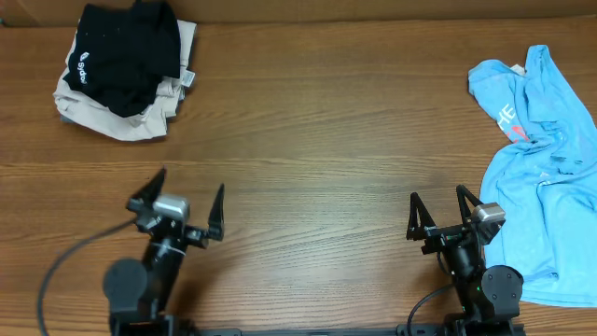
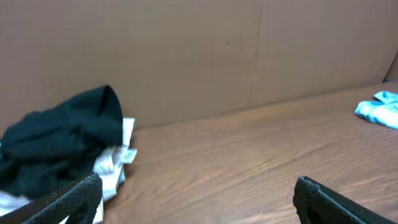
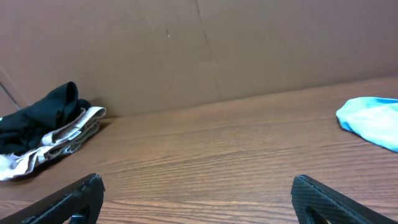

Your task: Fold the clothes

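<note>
A crumpled light-blue shirt [image 1: 541, 168] lies unfolded along the table's right side; its edge shows in the left wrist view [image 2: 379, 109] and the right wrist view [image 3: 370, 121]. A pile of folded clothes [image 1: 126, 65], black on top of beige, sits at the far left, also in the left wrist view [image 2: 62, 146] and the right wrist view [image 3: 46, 124]. My left gripper [image 1: 187, 201] is open and empty near the front left. My right gripper [image 1: 438, 210] is open and empty, just left of the blue shirt.
A brown cardboard wall [image 3: 199, 50] stands behind the wooden table [image 1: 317, 140]. The pile and the blue shirt take up the table's two far sides.
</note>
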Robot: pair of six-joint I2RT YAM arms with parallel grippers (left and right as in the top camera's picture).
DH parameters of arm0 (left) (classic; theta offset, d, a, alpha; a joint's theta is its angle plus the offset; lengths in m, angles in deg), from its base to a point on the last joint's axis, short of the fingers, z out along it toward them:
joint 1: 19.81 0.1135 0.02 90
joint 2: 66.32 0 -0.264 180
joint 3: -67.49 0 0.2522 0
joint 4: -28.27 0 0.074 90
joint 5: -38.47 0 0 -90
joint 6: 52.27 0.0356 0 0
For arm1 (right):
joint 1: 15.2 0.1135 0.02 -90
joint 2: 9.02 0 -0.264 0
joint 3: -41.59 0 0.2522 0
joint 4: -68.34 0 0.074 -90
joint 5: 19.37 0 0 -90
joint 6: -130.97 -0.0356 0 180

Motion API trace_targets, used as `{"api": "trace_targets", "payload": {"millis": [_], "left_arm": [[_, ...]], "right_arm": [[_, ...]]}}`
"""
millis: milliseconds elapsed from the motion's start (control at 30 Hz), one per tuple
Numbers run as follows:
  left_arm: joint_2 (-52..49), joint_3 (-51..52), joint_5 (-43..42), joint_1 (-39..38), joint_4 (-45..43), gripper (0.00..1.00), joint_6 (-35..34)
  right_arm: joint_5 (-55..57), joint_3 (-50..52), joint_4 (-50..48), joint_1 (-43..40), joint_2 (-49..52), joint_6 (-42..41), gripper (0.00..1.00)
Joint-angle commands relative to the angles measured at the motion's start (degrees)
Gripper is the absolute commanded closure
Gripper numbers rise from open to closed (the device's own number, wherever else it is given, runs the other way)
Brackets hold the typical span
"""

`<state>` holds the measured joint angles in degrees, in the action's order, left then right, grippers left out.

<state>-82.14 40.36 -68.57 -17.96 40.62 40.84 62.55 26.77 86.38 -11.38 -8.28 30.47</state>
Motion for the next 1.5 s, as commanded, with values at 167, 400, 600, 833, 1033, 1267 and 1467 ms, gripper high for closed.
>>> {"api": "trace_targets", "payload": {"millis": [167,400,600,833,1033,1267,1467], "left_arm": [[14.86,12.68,4.17,-0.39,-1.4,0.0,-0.57],[15.63,13.07,6.71,-0.37,5.05,0.0,-0.59],[15.56,13.07,6.71,-0.37,4.83,0.0,-1.86],[15.56,13.07,6.71,-0.37,4.83,0.0,-1.86],[15.56,13.07,6.71,-0.37,4.83,0.0,-1.86],[15.56,13.07,6.71,-0.37,4.83,0.0,-1.86],[15.56,13.07,6.71,-0.37,4.83,0.0,-1.86]], "right_arm": [[0.55,0.59,-0.28,0.31,-0.57,-0.17,0.0],[0.55,0.59,-0.31,0.31,-0.57,-0.17,0.0],[0.55,0.59,-0.31,0.31,-0.57,-0.17,0.0],[0.55,0.59,-0.31,0.31,-0.57,-0.17,0.0],[0.55,0.59,-0.31,0.31,-0.57,-0.17,0.0],[0.55,0.59,-0.31,0.31,-0.57,-0.17,0.0],[0.55,0.59,-0.31,0.31,-0.57,-0.17,0.0]]}}
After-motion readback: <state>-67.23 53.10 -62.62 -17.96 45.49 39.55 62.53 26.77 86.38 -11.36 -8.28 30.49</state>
